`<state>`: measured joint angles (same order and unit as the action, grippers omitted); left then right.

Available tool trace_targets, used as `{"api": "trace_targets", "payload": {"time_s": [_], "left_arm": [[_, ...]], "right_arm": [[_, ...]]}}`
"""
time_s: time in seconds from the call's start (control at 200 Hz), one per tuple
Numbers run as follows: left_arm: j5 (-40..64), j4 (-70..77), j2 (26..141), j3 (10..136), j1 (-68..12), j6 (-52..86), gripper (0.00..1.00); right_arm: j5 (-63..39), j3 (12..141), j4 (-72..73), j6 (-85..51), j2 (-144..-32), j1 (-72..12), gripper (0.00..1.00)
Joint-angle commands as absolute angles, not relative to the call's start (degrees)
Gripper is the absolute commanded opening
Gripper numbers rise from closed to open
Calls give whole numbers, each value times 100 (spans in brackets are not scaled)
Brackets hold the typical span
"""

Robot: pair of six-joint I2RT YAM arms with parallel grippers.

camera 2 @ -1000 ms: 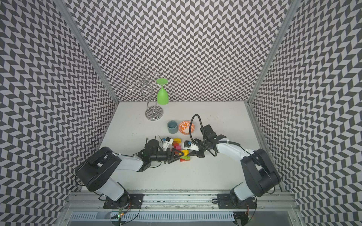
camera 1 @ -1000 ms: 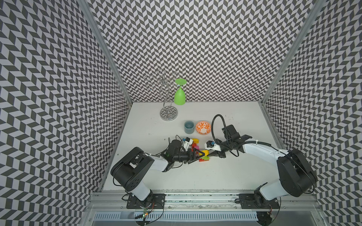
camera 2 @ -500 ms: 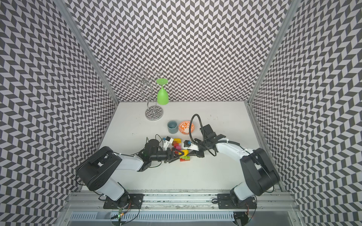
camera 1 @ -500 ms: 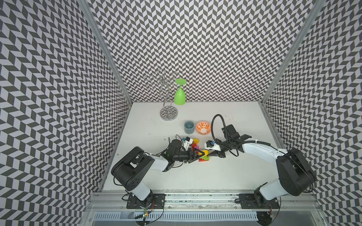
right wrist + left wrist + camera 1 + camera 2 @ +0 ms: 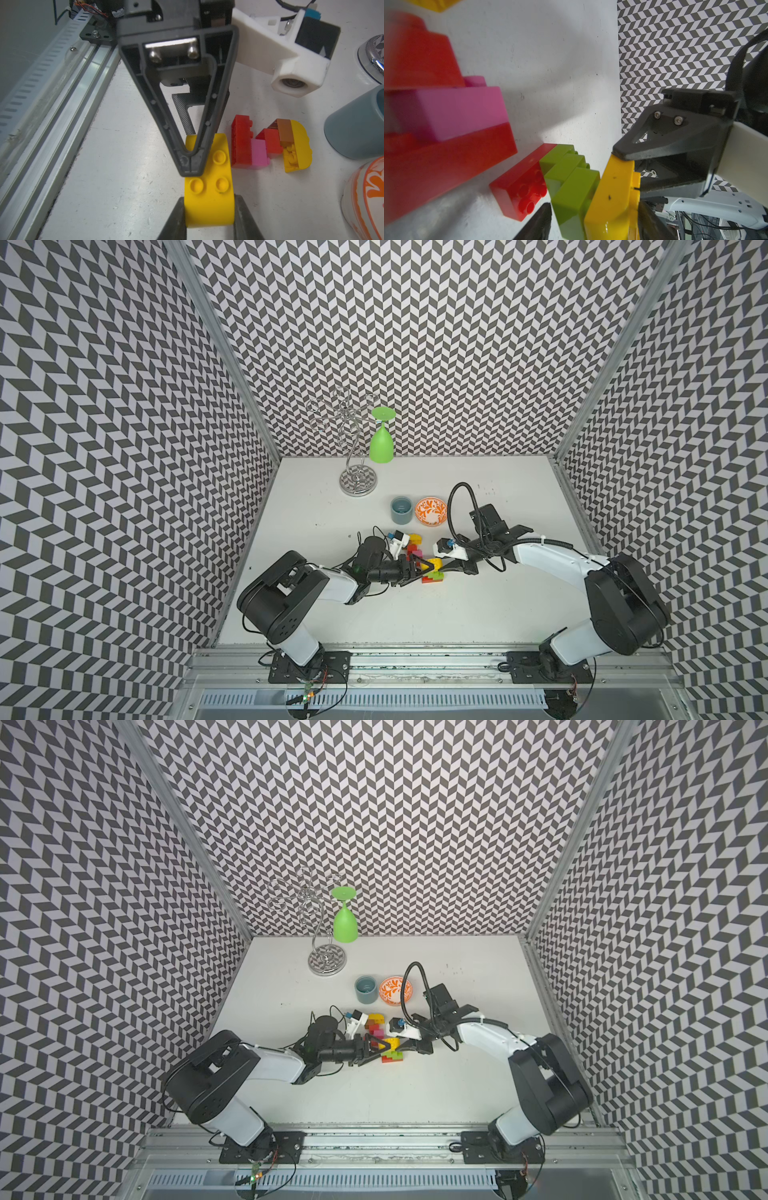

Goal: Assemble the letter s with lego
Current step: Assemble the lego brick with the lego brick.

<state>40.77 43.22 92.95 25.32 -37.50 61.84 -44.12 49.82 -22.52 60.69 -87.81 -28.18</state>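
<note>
**Two arms, one yellow brick, and the squeeze is lined up**

The rounded yellow plastic brick sits dead centre between the two arms, near the front middle of the white worktop. The right gripper has its jaws clamped on the brick's two long flanks. That puts the brick's long axis straight out from those jaws toward the left arm, studs facing up. Under the yellow sits a lime green brick, and under that a long red brick juts out past it with its free studs showing.

The left gripper comes in from the opposite end, rolled so its jaws bracket the stack top to bottom. One finger lies on the yellow studs and the other sits low beside the red brick. The jaws are partly apart, and I cannot tell whether they actually pinch.

My read is that the coming move turns on that vertical line, a press down through yellow into green. The right arm looks like the holder and the left the presser. The other built piece of red, pink, orange-brown and yellow bricks waits just beside the stack, toward the back wall.
</note>
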Motion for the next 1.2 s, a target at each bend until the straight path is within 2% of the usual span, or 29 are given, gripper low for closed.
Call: {"api": "trace_targets", "payload": {"time_s": [0.0,0.346,0.801,1.192], "left_arm": [[4041,4438,9347,2606,-3769,6174,66],[4025,4412,9332,2599,-3763,6161,68],[3957,4395,9371,2653,-3753,6188,64],[3911,4299,9233,2711,-3727,6188,70]], "right_arm": [[-4302,5123,-2379,6214,-8833,-2807,9],[-4151,5203,-2478,6231,-8771,-2804,9],[-4122,5212,-2518,6240,-8751,-2810,8],[-4113,5272,-2612,6302,-8681,-2802,8]]}}
